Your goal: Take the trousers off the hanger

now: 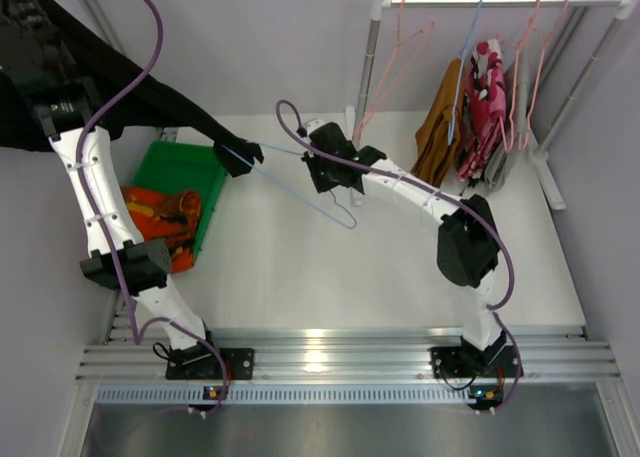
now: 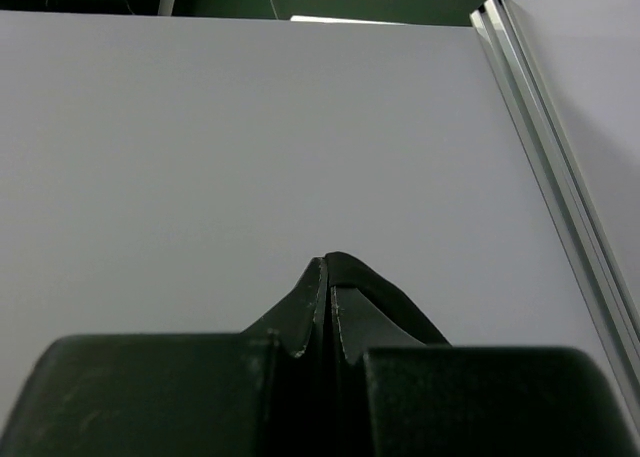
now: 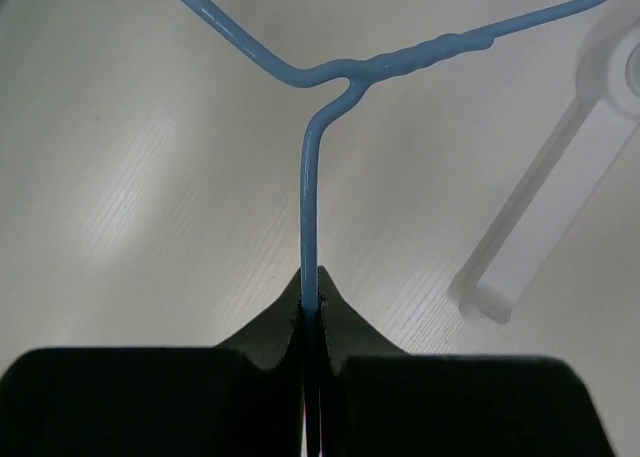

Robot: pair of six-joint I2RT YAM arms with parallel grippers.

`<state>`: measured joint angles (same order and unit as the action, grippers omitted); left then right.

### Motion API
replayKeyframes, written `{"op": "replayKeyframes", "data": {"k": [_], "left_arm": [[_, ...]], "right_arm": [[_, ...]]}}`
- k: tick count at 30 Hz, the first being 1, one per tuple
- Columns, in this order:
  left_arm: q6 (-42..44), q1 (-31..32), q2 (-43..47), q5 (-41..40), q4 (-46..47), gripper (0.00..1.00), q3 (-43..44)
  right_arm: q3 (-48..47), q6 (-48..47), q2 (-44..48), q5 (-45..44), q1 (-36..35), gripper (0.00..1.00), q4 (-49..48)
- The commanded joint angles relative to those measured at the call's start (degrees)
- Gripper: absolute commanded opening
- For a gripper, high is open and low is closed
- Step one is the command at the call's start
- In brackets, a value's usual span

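Top view: the plain black cloth trousers (image 1: 165, 102) stretch from the thin blue wire hanger (image 1: 300, 196) up-left along the raised left arm

Left wrist: the left gripper (image 2: 330, 277) pinches black fabric, jaws closed

Right wrist: the right gripper (image 3: 312, 299) clamps the hanger wire; the trousers lie out of view

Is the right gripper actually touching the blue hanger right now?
Touching. The right wrist view shows the right gripper clamped shut on the hanger wire, with no gap.

Left arm (image 1: 95, 192) rises toward the far left corner; left gripper (image 2: 328, 272) is closed. Right arm (image 1: 410, 189) bends inward; right gripper (image 3: 311, 292) is closed.
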<state>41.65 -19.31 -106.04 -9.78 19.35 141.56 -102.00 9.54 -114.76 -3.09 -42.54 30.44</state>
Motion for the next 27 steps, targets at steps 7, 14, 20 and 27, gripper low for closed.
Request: {"op": "replayKeyframes", "data": {"k": [7,14,20,27], "left_arm": [[-3.3,-0.4,4.8,4.4,5.7,0.00,2.1],[-8.6,-0.4,7.6,7.1,6.4,0.00,-1.3],[-9.8,-0.4,7.2,7.1,8.9,0.00,-1.1],[-15.7,-0.4,8.8,8.7,8.2,0.00,-1.3]], "right_arm": [[-16.9,-12.9,-5.8,-12.5,-7.5,0.00,-0.4],[-25.8,-16.7,-10.6,-11.2,-10.9,0.00,1.5],[-31.4,-22.2,-18.0,-13.6,-15.5,0.00,4.1],[-34.7,-23.9,-23.3,-14.9,-16.4,0.00,4.5]]}}
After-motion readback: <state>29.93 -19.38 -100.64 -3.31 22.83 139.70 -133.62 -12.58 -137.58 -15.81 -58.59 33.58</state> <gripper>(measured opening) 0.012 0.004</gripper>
